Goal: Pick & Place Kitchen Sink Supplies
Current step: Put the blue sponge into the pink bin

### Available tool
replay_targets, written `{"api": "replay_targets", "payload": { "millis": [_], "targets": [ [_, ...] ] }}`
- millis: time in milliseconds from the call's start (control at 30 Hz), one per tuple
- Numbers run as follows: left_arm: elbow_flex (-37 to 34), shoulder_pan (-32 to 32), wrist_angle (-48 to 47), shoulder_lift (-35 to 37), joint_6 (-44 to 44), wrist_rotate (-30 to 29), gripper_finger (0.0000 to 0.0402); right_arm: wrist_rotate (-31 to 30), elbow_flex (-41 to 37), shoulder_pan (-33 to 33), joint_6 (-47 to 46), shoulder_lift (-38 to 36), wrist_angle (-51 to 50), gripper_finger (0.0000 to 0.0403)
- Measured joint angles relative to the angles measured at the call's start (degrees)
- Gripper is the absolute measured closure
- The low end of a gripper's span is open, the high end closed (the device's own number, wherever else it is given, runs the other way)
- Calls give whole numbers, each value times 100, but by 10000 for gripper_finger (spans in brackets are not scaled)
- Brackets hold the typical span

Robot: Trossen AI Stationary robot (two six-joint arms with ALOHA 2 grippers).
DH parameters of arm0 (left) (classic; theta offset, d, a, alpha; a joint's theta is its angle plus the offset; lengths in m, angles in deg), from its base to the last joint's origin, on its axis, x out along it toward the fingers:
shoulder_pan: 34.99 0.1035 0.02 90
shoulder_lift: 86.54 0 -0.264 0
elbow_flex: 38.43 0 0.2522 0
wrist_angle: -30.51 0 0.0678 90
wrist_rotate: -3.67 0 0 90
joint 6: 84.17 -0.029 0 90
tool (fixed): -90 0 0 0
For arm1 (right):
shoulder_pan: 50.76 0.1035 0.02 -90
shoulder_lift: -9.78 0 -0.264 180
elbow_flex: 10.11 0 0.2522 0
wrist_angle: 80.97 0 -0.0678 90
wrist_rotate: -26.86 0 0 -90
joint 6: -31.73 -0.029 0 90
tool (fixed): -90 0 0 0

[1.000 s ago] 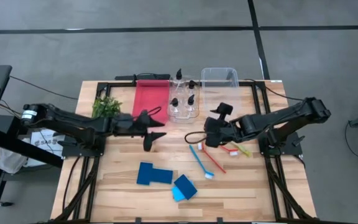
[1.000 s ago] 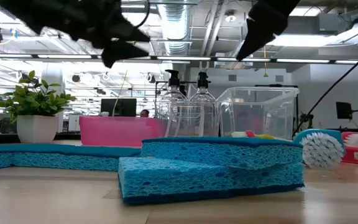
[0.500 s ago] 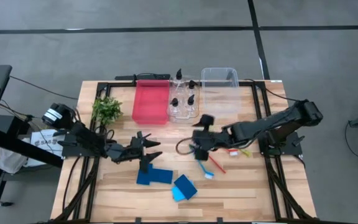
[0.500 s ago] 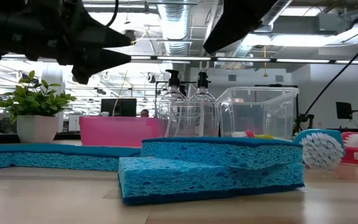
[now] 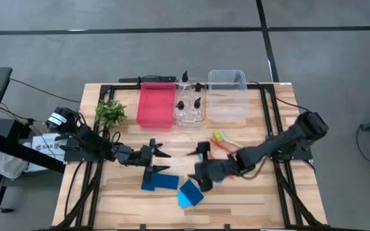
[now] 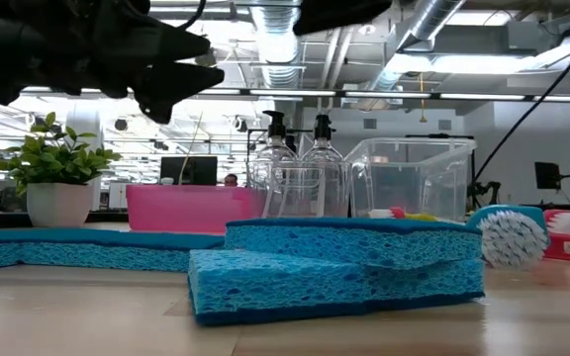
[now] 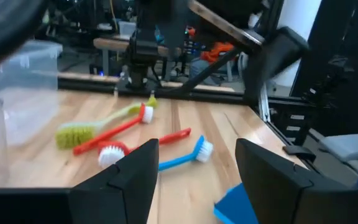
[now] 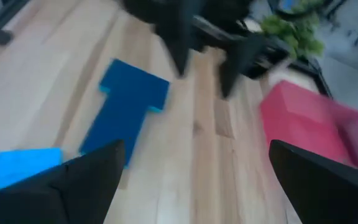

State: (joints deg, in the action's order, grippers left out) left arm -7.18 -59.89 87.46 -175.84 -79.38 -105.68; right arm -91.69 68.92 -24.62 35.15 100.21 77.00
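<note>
We see both grippers gaping, empty: the dark sponge (image 5: 158, 181) at the left gripper's (image 5: 160, 161) six, the light sponge (image 5: 189, 193) at the right gripper's (image 5: 196, 168) six.

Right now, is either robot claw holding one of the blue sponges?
No: the left gripper and right gripper hang open and empty above the dark blue sponge.

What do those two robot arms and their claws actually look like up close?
Both arms are black and slender, built from jointed segments, with black cables looping alongside. The left gripper and right gripper each end in two dark, wedge-shaped fingers with flat inner faces. The left arm carries a white-labelled round part near its base.
</note>
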Motion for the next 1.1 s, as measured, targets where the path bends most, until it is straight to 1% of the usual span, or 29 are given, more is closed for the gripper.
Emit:
{"api": "replay_targets", "payload": {
  "millis": [167,300,367,467,567,667,733,800,867,967,1033,1100],
  "targets": [
    [14,2,14,39,-575,8,186,128,-2,271,-159,7,-79,12],
    [14,35,29,39,-956,-2,186,913,-2,498,28,5,260,12],
    [14,102,52,39,-1073,-2,186,1084,-2,655,140,0,367,12],
    [14,296,58,39,-1091,-9,186,924,-4,816,102,4,314,12],
    [14,487,52,39,-926,47,186,660,-3,889,-255,5,246,12],
    [14,679,-54,41,-476,576,185,586,-2,898,-751,5,222,12],
    [14,789,-225,41,-190,906,186,422,-3,892,-1089,43,209,12],
    [14,850,-408,41,64,934,188,122,-2,895,-1375,70,120,12],
    [14,870,-492,41,200,930,188,-50,-2,871,-1651,145,-81,12],
    [21,721,-650,43,262,1044,188,-329,-2,811,-1974,237,-502,12],
    [153,566,-1197,48,362,1134,188,-424,-2,748,-2127,352,-785,12],
    [367,403,-2020,47,527,1135,189,-470,-2,732,-2150,462,-915,14]
  ]
}}
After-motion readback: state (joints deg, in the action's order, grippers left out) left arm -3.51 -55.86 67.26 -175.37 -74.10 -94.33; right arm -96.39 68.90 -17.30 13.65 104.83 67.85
